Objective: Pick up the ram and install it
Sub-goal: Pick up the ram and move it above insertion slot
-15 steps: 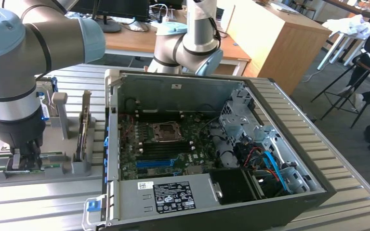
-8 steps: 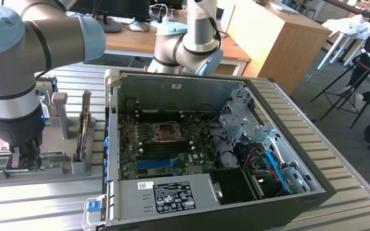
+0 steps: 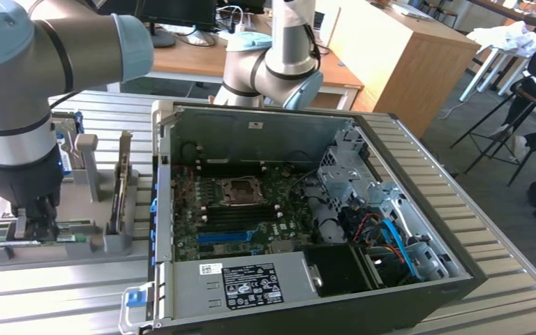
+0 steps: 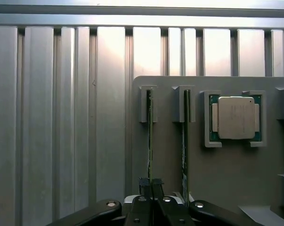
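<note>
Two thin green ram sticks stand on edge in the slots of a grey holder (image 4: 170, 160). My gripper (image 4: 150, 184) has its black fingers pressed together on the middle of one ram (image 4: 150, 136), which still sits in its slot. The other ram (image 4: 185, 136) stands free beside it. In the exterior view the gripper (image 3: 33, 227) reaches down onto the holder (image 3: 91, 244) at that view's left, beside the open computer case (image 3: 249, 132). The motherboard's black and blue slots (image 3: 235, 227) lie inside the case.
A square silver processor chip (image 4: 236, 117) rests in its own recess on the holder. The ribbed metal table (image 4: 61, 117) surrounds the holder. A second robot arm (image 3: 282, 66) stands behind the case. The case holds cables and a drive cage (image 3: 370, 202) at the exterior view's right.
</note>
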